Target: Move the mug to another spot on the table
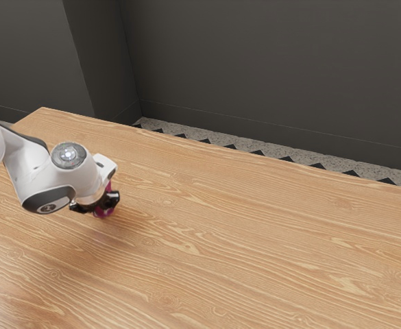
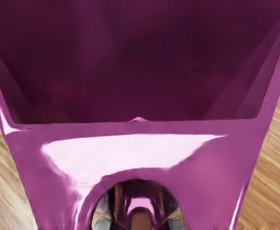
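Well, the mug (image 1: 104, 210) sits right under my tool (image 1: 106, 201), toward the exterior view's left on the wooden surface (image 1: 255, 240). Only a sliver of its magenta body peeks out beneath the black hardware. I cannot tell whether the tool is clamped on it or merely standing over it, because the arm (image 1: 46, 171) blocks the part I would need to see. Nor can I say for sure whether the base is touching the wood or hanging a shade above it.

From the wrist camera the mug looks glossy and hard, with a bright highlight smeared across its outer wall. I judge it to be glazed ceramic or stiff plastic: rigid, no give under pressure, and slick. It seems small next to the hand, so it is probably light, but a smooth wall like that could slip or twist if squeezed off-centre.

The handle (image 2: 84, 201) arches just under the hand, below the rim (image 2: 130, 125). I would take hold either across the wall at the rim beside that handle or across the handle loop itself. I would also keep the mug upright and set it down gently, since a hard shell may chip.

I can read no brand, label or writing on the mug, the arm or the surface.
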`<action>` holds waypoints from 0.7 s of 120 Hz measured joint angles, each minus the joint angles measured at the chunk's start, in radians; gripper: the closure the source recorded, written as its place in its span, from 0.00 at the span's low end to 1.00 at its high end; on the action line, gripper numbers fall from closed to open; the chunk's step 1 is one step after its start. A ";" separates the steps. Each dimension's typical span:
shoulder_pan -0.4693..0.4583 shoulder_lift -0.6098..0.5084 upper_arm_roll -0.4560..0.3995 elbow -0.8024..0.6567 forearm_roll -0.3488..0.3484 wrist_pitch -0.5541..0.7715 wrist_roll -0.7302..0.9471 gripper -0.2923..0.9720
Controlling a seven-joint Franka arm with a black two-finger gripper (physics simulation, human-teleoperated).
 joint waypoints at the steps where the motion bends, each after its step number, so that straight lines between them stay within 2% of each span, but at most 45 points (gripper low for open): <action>1: 0.000 0.000 0.000 -0.001 0.000 0.000 0.001 0.65; 15: -0.002 -0.003 -0.001 -0.037 0.000 0.003 0.009 0.47; 32: -0.011 -0.051 -0.002 -0.106 0.000 -0.001 0.015 0.35; 54: -0.026 -0.130 -0.024 -0.126 -0.001 -0.041 0.020 0.28; 84: -0.060 -0.225 -0.062 -0.097 -0.008 -0.095 0.028 0.25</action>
